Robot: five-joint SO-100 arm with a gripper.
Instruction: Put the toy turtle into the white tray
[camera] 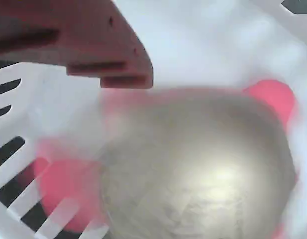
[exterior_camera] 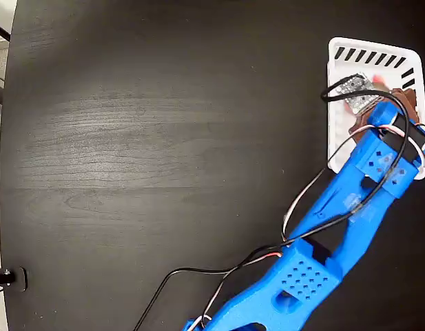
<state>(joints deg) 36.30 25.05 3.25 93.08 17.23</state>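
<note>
Looking down from the fixed view, you see the blue arm (exterior_camera: pixel 315 269) reach across the dark wood table (exterior_camera: pixel 164 138) to the white tray (exterior_camera: pixel 339 103) at the right edge. Its fingers (exterior_camera: pixel 374 110) hang over the tray. You cannot tell how wide they are. No writing can be read.

Up close in the wrist view, you see the toy turtle (camera: pixel 198 164), blurry and gold with red feet, sitting inside the white tray (camera: pixel 193 40). One reddish finger (camera: pixel 93 45) is above it.
</note>
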